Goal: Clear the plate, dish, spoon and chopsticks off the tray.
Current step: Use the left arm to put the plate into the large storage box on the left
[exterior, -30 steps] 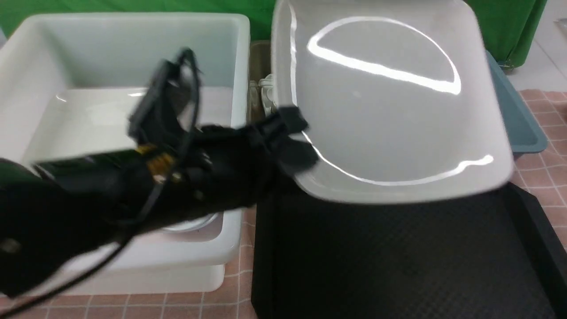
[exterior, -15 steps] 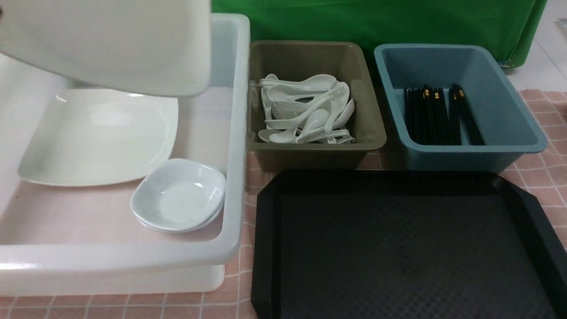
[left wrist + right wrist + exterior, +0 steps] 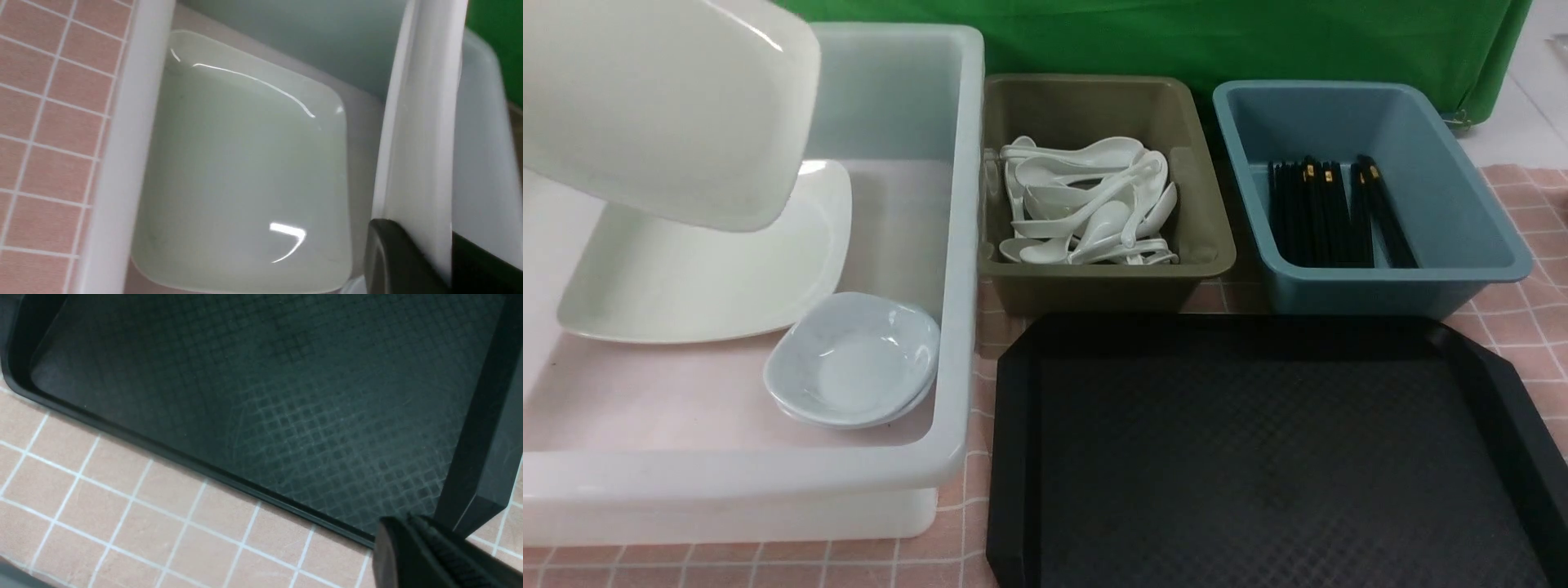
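At the upper left of the front view your left gripper [image 3: 425,253] is clamped on the plate [image 3: 662,106], tilted over the white tub [image 3: 947,392]. Your right gripper [image 3: 412,539] is pinched nearly together on nothing beside the bare tray [image 3: 1258,457].

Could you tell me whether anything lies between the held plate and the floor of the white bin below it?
Yes. Another square plate already lies on the white bin floor, directly under the held plate, so it would land on that one. Stacked small dishes sit beside it, nearer the tray.
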### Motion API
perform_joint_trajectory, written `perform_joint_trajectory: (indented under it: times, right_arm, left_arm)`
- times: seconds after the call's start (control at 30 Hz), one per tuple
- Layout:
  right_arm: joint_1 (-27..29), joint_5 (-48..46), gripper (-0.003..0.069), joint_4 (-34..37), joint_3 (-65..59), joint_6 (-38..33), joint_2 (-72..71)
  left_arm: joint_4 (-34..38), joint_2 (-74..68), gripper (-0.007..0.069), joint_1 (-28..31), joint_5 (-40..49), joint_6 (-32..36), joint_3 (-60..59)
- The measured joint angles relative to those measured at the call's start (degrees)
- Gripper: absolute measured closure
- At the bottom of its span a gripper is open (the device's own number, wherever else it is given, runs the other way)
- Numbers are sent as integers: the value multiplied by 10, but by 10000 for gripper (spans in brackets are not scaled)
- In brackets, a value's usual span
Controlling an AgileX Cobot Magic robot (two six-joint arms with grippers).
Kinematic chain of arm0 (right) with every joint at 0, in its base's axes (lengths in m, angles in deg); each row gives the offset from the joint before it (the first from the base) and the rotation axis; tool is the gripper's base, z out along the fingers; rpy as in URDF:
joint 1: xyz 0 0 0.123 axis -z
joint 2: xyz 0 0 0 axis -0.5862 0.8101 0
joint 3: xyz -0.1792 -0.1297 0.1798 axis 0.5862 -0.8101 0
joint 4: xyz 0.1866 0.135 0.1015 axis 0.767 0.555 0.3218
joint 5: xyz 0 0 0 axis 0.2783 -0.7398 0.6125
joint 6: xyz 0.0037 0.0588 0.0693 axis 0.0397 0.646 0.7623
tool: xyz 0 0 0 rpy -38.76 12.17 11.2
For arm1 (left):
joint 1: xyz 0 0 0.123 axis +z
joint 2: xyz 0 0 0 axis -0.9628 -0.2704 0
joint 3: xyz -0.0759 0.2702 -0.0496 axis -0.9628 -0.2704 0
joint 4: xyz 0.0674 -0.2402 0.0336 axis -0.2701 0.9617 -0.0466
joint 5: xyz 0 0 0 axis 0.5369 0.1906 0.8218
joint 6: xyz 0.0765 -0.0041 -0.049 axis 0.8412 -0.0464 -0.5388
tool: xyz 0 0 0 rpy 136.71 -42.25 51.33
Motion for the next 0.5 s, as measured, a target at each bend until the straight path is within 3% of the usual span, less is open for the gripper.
perform_joint_trajectory:
  times: [0.17, 0.5]
  right_arm:
    - [0, 0, 573, 0, 0, 0, 0]
    - [0, 2, 558, 0, 0, 1, 0]
  left_arm:
    - [-73, -57, 608, -43, -22, -6, 29]
    - [-101, -110, 608, -62, -74, -60, 33]
